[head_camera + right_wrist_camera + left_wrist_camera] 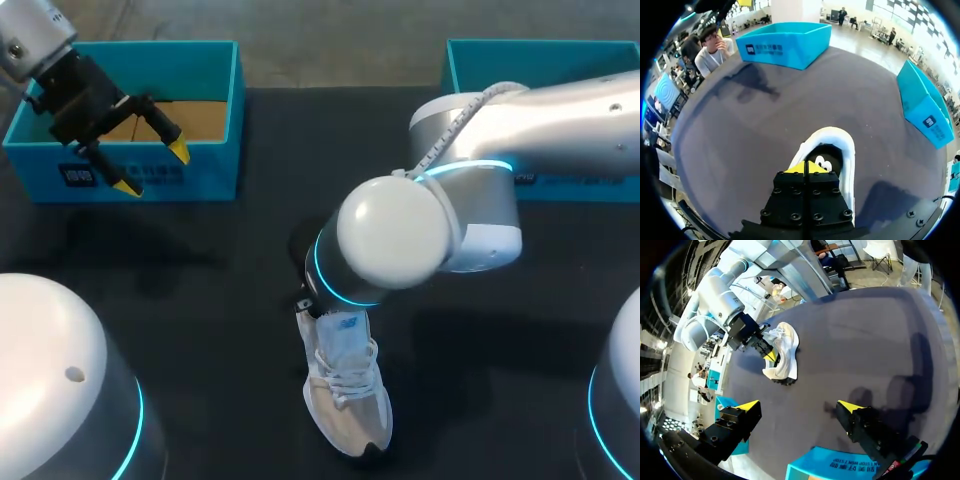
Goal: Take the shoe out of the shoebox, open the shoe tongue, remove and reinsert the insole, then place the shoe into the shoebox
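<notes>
The right fingers [805,167] are pressing their yellow tips together, nothing showing between them, inside the heel opening of the white shoe [345,400]. The shoe is lying on the tabletop [200,290] at six o'clock. The right arm [560,120] is coming in from three o'clock, wrist pointing down. The left fingers [153,168] are hanging wide open and empty over the blue shoebox [215,165] at ten o'clock; its dark print is too small to read.

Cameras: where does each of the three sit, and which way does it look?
Head view: above and behind the robot, looking down on the table; both arms show, the right arm over the shoe.
Left wrist view: on the left arm, looking across the table at the shoe; its open left gripper shows.
Right wrist view: on the right arm, looking down into the shoe; its shut right gripper shows.
Shared: all see the shoe.
</notes>
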Robot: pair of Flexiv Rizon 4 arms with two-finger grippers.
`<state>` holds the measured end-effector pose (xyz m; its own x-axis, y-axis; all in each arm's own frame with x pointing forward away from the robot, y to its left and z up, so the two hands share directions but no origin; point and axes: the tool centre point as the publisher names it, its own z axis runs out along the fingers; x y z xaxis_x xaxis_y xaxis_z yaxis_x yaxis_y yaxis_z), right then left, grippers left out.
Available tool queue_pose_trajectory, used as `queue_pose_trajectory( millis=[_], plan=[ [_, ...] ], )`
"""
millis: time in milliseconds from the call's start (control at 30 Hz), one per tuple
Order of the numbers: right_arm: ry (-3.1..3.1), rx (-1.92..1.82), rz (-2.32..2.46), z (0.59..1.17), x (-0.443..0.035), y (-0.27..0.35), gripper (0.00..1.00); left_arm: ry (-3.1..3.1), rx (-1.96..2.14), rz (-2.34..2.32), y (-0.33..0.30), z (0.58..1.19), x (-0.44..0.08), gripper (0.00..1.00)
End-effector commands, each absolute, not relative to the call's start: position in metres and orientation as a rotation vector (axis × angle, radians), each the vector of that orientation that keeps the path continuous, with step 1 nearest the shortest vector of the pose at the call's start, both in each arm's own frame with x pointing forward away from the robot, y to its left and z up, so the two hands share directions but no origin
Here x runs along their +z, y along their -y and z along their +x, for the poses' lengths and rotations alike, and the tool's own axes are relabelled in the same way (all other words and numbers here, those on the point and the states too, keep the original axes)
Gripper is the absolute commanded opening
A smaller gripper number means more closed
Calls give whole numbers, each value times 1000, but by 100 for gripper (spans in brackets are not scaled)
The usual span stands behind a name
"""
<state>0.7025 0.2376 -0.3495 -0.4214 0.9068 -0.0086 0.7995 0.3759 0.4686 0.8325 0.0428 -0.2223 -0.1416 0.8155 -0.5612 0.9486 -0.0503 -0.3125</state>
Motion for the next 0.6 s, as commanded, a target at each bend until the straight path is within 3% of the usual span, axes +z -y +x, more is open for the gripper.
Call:
queue_pose_trajectory(
  millis=[33,600],
  plan=[
    [-2374,571,1511,707,-357,-242,0,-2014,-959,1913,-43,832,-222,100],
    [-2411,564,1547,719,-393,-233,0,-2014,-959,1913,-43,832,-222,100]
  ],
)
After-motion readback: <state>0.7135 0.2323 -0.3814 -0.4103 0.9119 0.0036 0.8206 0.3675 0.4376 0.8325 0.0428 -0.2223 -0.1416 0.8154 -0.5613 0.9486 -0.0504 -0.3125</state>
